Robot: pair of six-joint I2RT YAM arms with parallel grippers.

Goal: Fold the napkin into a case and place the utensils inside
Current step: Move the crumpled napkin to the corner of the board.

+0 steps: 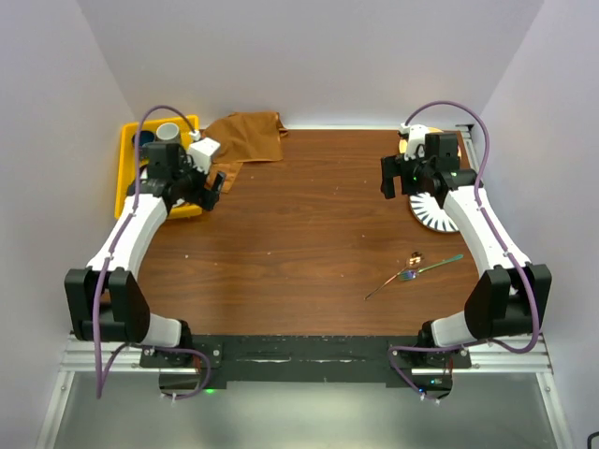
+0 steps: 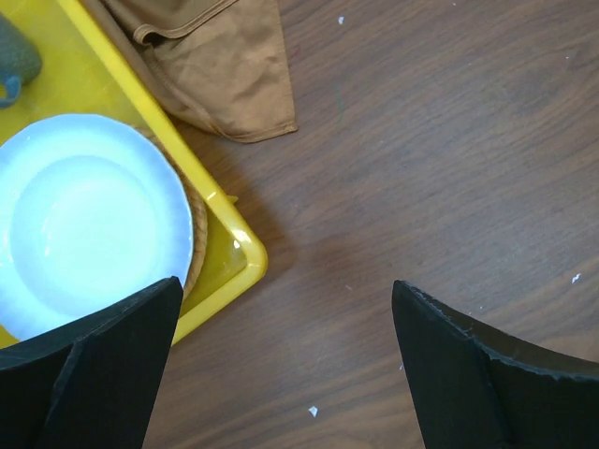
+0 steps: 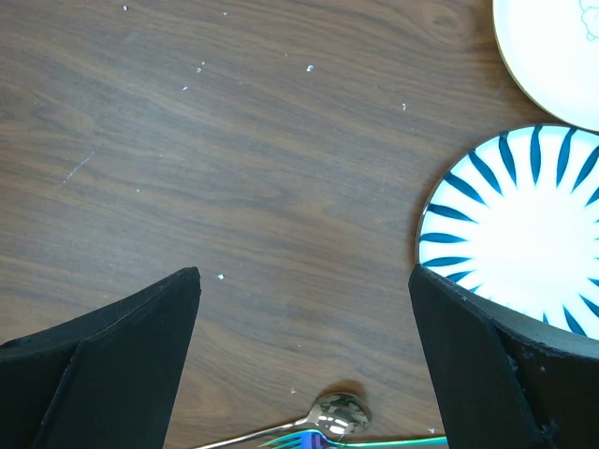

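Observation:
The rust-brown napkin [image 1: 248, 137] lies crumpled at the table's far left, right beside the yellow tray; it also shows in the left wrist view [image 2: 217, 65]. The utensils [image 1: 416, 270] lie loose on the table at the near right; a spoon bowl [image 3: 341, 412] and an iridescent fork [image 3: 309, 439] show at the bottom of the right wrist view. My left gripper [image 1: 213, 190] is open and empty, held above bare table beside the tray [image 2: 234, 253]. My right gripper [image 1: 395, 179] is open and empty above the table, beyond the utensils. No folded case is in view.
The yellow tray holds a pale blue plate [image 2: 84, 220] and a grey-blue cup [image 1: 168, 133]. A blue-striped white plate [image 3: 524, 234] and another white plate [image 3: 552, 47] sit at the far right. White walls close in three sides.

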